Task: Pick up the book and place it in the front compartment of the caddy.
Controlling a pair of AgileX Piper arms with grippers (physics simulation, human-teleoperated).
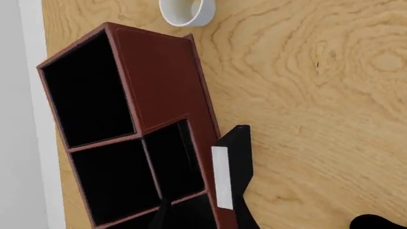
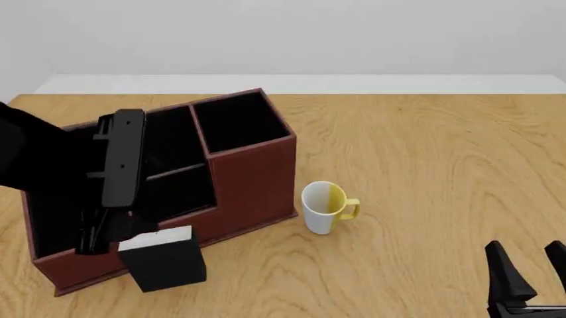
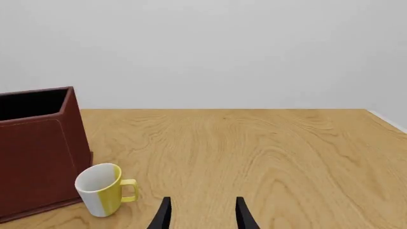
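Note:
The black book (image 2: 164, 260) with its white page edge stands tilted just outside the caddy's (image 2: 252, 179) front wall, low by the table. In the left wrist view the book (image 1: 232, 162) lies along the outer side of the caddy's (image 1: 159, 71) wall. My left gripper (image 2: 95, 246) hangs over the caddy's front part. Its jaws are wide apart (image 1: 205, 212): one finger is over the compartment, the other is beside the book, and they do not clamp it. My right gripper (image 2: 528, 265) is open and empty at the near right, as the right wrist view (image 3: 200, 212) also shows.
A white-and-yellow mug (image 2: 325, 207) stands upright just right of the caddy, also seen in the right wrist view (image 3: 100, 189) and the left wrist view (image 1: 188, 10). The caddy (image 3: 35, 152) is near the table's left edge. My left arm covers much of the caddy's left compartments.

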